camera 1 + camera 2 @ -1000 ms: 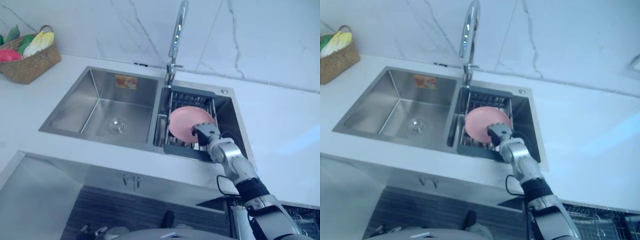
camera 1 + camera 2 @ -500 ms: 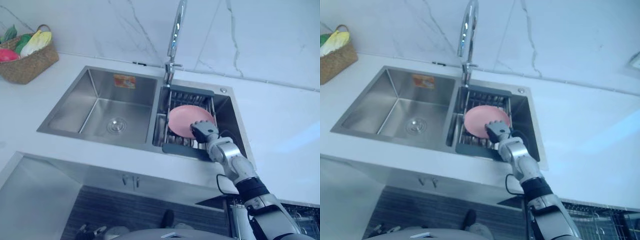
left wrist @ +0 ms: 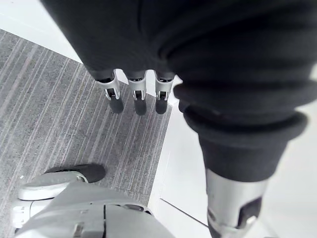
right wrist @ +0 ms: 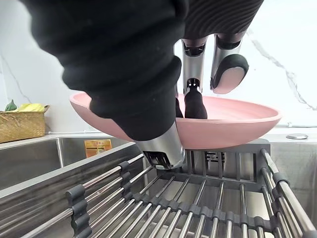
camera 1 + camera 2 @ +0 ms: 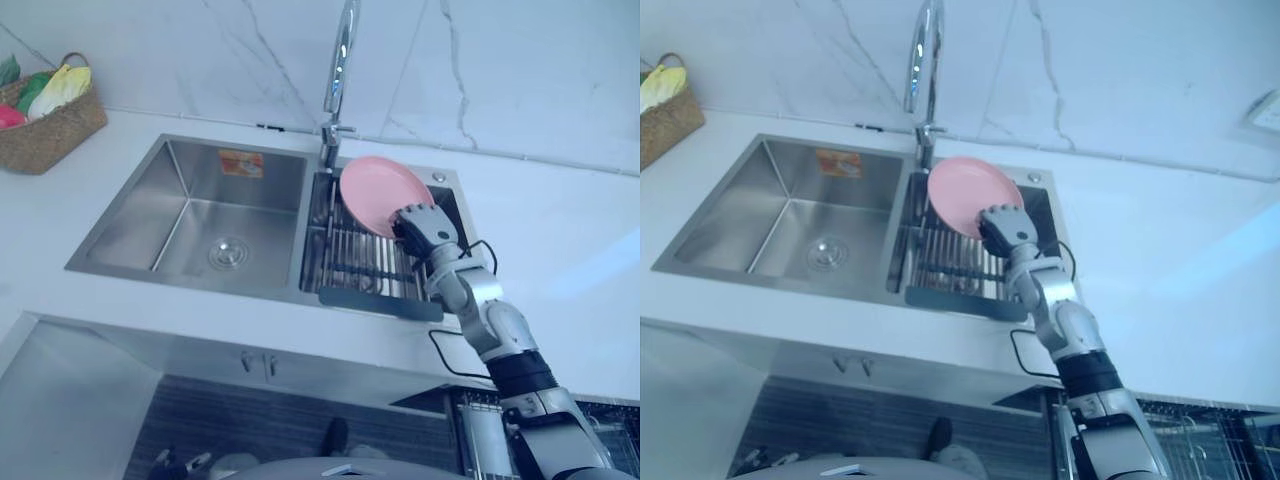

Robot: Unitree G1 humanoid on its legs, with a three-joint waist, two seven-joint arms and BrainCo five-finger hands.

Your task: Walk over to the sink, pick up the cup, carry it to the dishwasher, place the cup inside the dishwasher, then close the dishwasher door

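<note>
Where the right hand [image 5: 425, 228] pinches its rim — left hand [image 3: 136, 94] slack — the shallow pink plate [image 5: 370, 190] hangs above the rack [image 5: 360, 264].

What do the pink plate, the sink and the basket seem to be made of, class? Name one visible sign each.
The pink plate is probably plastic or melamine: matte, evenly coloured, thin rim. The sink looks like brushed stainless steel: grey sheen, soft reflections. The basket seems woven straw or wicker: brown plaited texture.
</note>
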